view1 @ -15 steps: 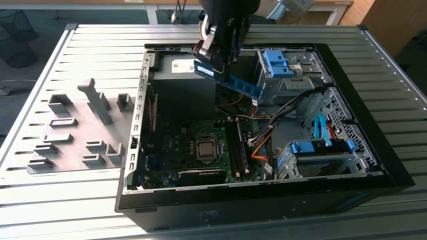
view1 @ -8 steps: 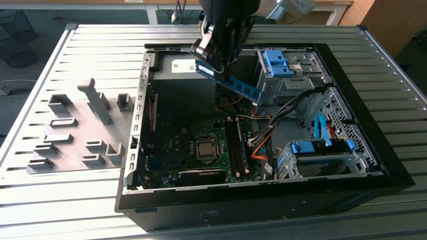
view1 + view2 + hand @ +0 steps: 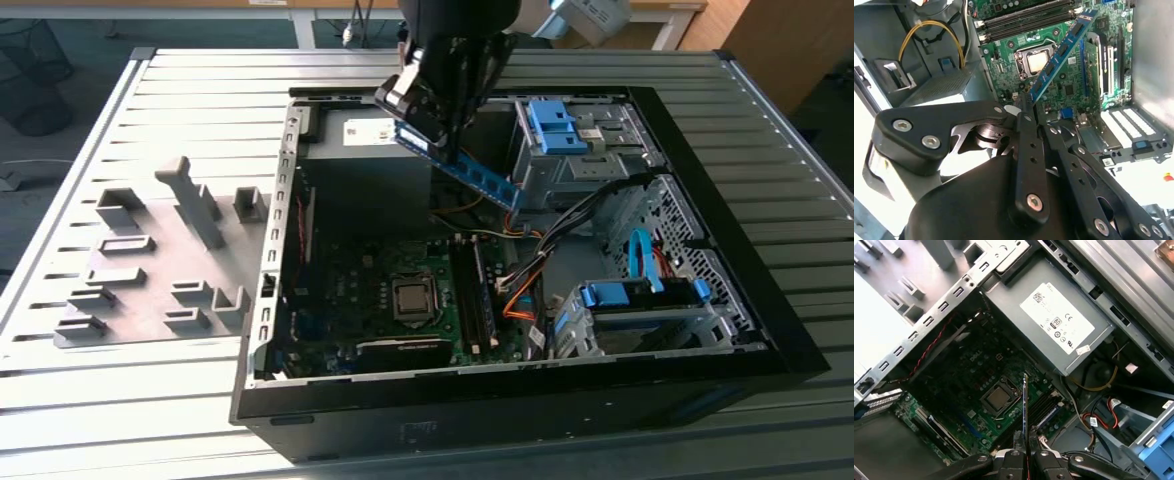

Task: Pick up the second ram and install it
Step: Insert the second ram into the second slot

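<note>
Second ram [image 3: 470,175] is off the counter [image 3: 147,400], clamped partway along in my pincer [image 3: 422,122] and slanting down from it over the open computer case [image 3: 534,400], apart from the memory slots [image 3: 471,290] below, so I judge the pickup done and the install not yet made.

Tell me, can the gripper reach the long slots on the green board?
Probably yes. The case lies open, and the gripper, shut on the stick, hangs above the board with nothing between it and the slots.
</note>
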Action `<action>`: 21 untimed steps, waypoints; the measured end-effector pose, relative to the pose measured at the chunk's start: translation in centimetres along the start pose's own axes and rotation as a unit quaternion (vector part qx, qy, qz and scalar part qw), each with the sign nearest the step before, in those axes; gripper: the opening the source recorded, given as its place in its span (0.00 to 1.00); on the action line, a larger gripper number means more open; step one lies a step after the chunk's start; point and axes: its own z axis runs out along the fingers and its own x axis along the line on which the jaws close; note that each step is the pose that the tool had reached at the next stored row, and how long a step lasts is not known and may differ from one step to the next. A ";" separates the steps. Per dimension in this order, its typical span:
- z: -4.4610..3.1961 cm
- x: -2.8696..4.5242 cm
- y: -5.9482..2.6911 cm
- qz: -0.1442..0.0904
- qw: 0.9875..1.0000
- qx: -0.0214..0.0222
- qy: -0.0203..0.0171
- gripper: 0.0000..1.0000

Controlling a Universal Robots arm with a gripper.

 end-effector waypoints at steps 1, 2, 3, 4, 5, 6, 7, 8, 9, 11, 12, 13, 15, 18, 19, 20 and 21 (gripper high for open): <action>0.00 0.00 0.00 0.006 1.000 0.000 0.000 0.14; 0.01 0.00 0.00 0.011 1.000 0.000 0.000 0.14; 0.01 0.00 0.00 0.016 1.000 0.000 0.000 0.14; 0.01 0.00 0.00 0.021 1.000 0.001 0.000 0.14; 0.01 0.00 0.00 0.026 1.000 0.001 0.000 0.14; 0.01 0.00 0.00 0.031 1.000 0.001 0.000 0.14; 0.01 0.00 0.00 0.036 0.999 0.001 0.000 0.14; 0.02 0.00 0.00 0.041 0.999 0.001 0.000 0.14; 0.02 0.00 0.00 0.047 0.999 0.001 0.001 0.14; 0.02 0.00 0.00 0.057 0.998 0.002 0.001 0.14; 0.02 0.00 0.00 0.062 0.998 0.002 0.001 0.14; 0.03 0.00 0.00 0.068 0.998 0.002 0.001 0.14; 0.03 0.00 0.00 0.078 0.997 0.002 0.001 0.14; 0.04 0.00 0.00 0.095 0.995 0.003 0.001 0.14; 0.04 0.00 0.00 0.101 0.995 0.003 0.001 0.14; 0.04 0.00 0.00 0.107 0.994 0.003 0.002 0.14; 0.05 0.00 0.00 0.112 0.994 0.003 0.002 0.14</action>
